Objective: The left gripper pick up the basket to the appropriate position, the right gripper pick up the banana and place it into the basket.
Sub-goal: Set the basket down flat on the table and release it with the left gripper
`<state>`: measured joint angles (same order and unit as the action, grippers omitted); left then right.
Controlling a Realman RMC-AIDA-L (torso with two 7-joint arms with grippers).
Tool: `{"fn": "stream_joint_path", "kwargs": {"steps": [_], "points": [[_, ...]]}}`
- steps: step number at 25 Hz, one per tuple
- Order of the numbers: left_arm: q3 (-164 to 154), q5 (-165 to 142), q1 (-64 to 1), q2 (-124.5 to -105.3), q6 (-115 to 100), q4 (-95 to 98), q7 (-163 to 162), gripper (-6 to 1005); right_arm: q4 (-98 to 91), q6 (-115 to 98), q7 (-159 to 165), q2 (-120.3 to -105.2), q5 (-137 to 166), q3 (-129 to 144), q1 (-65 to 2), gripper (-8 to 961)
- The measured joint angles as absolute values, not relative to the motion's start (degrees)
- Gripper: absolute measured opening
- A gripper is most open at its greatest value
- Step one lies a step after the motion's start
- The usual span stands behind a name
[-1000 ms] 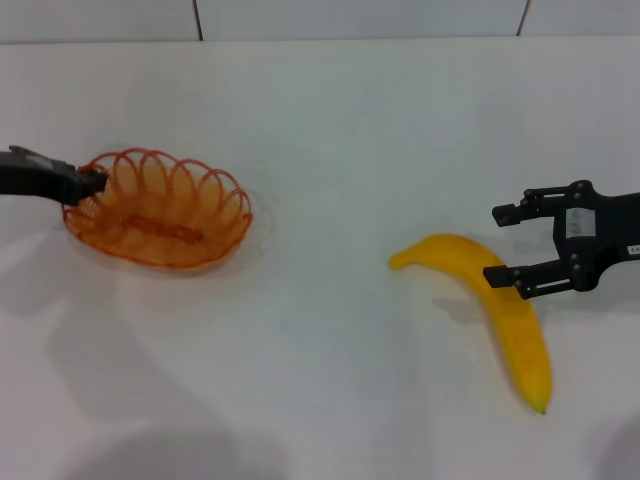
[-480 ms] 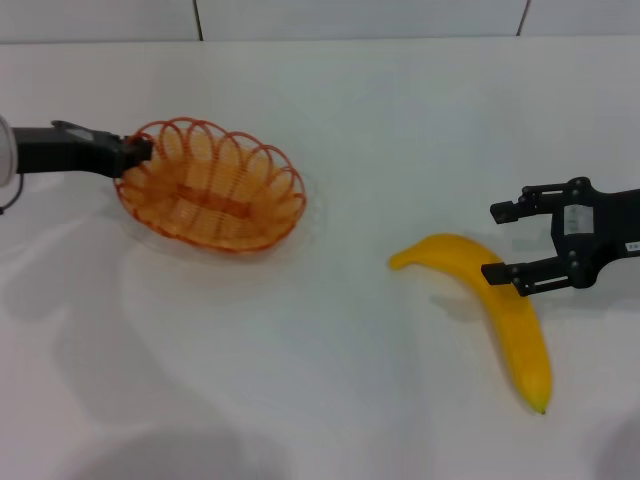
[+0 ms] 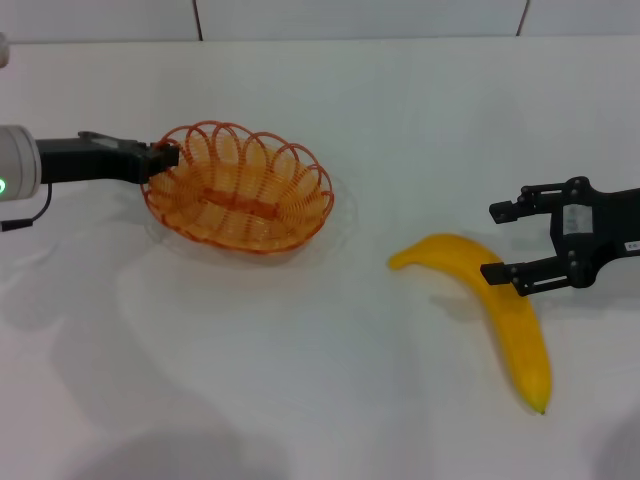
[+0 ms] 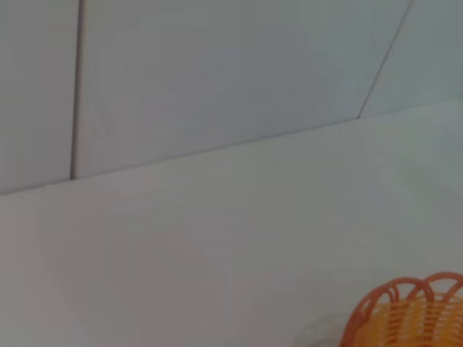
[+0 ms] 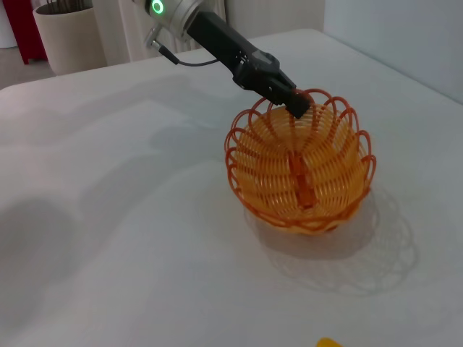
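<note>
The orange wire basket (image 3: 240, 190) is left of the table's middle, its shadow showing just under it. My left gripper (image 3: 165, 157) is shut on the basket's left rim. The right wrist view shows the same grip, with the left gripper (image 5: 283, 92) on the rim of the basket (image 5: 300, 170). A piece of the basket (image 4: 405, 314) shows in the left wrist view. The yellow banana (image 3: 520, 330) lies on the table at the right. My right gripper (image 3: 494, 242) stands open over the banana's upper part, its nearer finger crossing the fruit. Only the tip of the banana (image 5: 329, 343) shows in the right wrist view.
The white table (image 3: 330, 380) stretches bare between basket and banana. A tiled wall (image 3: 360, 18) runs along its far edge. Beyond the table's far corner stands a pale pot (image 5: 69, 32).
My left gripper has carried the basket to the right, toward the table's middle. The right gripper and banana have stayed where they were.
</note>
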<state>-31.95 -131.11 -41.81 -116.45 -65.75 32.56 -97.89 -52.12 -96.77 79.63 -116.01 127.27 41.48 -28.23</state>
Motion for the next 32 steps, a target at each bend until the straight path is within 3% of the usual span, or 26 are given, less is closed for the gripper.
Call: {"fn": "stream_joint_path", "kwargs": {"steps": [32], "points": [[-31.88,-129.63,-40.43,-116.41,-64.16,29.79,-99.06,102,-50.64,-95.45,79.63,-116.01,128.50,41.48,-29.10,819]]}}
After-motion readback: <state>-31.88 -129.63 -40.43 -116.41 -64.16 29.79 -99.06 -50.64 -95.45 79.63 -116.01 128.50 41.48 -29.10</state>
